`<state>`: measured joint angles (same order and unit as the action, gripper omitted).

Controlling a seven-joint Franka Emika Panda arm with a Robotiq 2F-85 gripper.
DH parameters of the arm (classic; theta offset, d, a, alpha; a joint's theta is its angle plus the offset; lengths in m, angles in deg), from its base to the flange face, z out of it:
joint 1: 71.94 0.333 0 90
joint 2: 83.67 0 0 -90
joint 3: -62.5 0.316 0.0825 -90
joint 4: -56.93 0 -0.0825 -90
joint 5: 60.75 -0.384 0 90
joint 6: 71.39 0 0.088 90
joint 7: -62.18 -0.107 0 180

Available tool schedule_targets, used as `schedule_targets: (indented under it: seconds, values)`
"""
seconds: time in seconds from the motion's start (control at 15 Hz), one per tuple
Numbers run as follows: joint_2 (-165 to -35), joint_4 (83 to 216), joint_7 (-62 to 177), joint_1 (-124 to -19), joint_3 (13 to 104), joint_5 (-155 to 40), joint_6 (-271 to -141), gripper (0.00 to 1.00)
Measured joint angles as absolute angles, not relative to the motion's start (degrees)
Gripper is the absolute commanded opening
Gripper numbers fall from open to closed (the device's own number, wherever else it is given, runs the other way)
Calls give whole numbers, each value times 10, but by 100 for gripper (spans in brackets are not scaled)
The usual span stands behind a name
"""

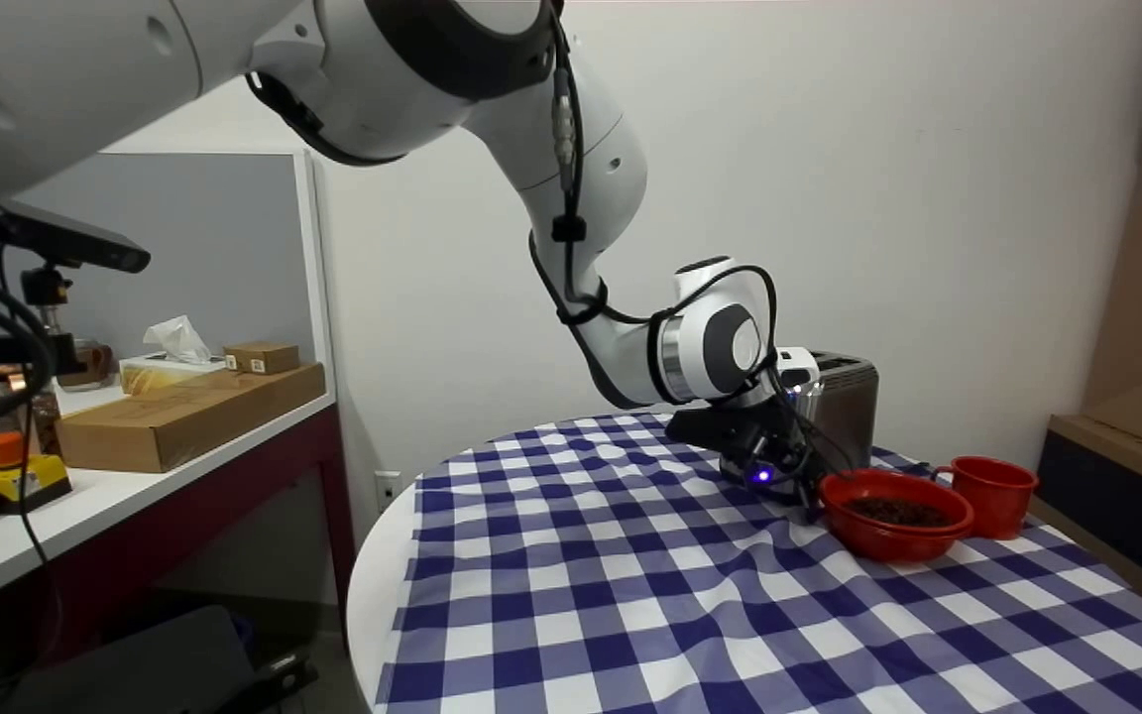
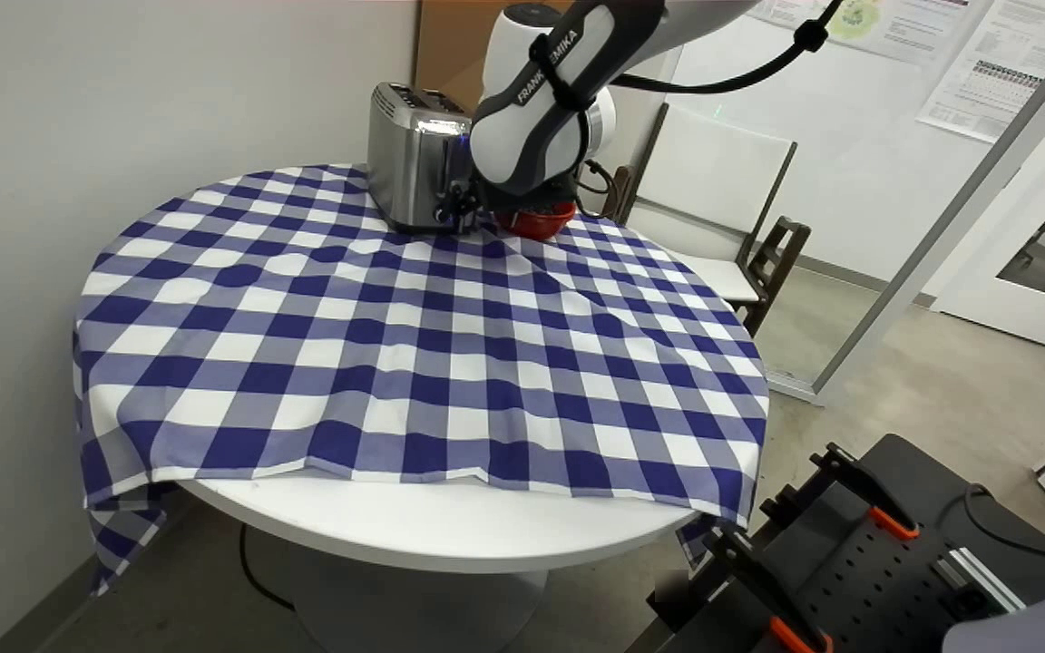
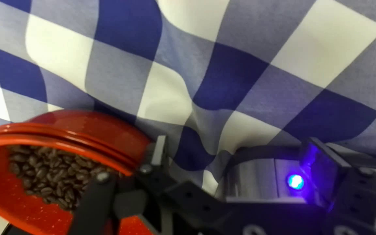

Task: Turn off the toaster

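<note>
The shiny silver toaster (image 1: 851, 405) stands at the wall side of the table. It shows as a boxy metal body in an exterior view (image 2: 395, 163), and only its lower side above the dark base shows in the wrist view (image 3: 251, 179). A round blue light glows low on the toaster (image 3: 295, 181). My gripper (image 3: 240, 156) is open and empty, its fingers wide apart at the toaster's lower end face. One finger is right beside the blue light; whether it touches cannot be told. The other finger is by the red bowl. The arm hides part of the toaster.
A red bowl (image 1: 888, 545) of dark beans stands close beside the gripper and toaster; it also shows in the wrist view (image 3: 86, 122). A red mug (image 1: 995, 501) stands behind the bowl. A wrinkled blue-checked cloth (image 2: 432, 363) covers the round table. The wall is close behind the toaster.
</note>
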<state>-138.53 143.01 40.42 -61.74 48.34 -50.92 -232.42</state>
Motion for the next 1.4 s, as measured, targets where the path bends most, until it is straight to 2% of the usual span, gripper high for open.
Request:
schedule_targets:
  seconds: [1.4]
  values:
    - [-1421,1436,377,-550,397,-562,-2430,100]
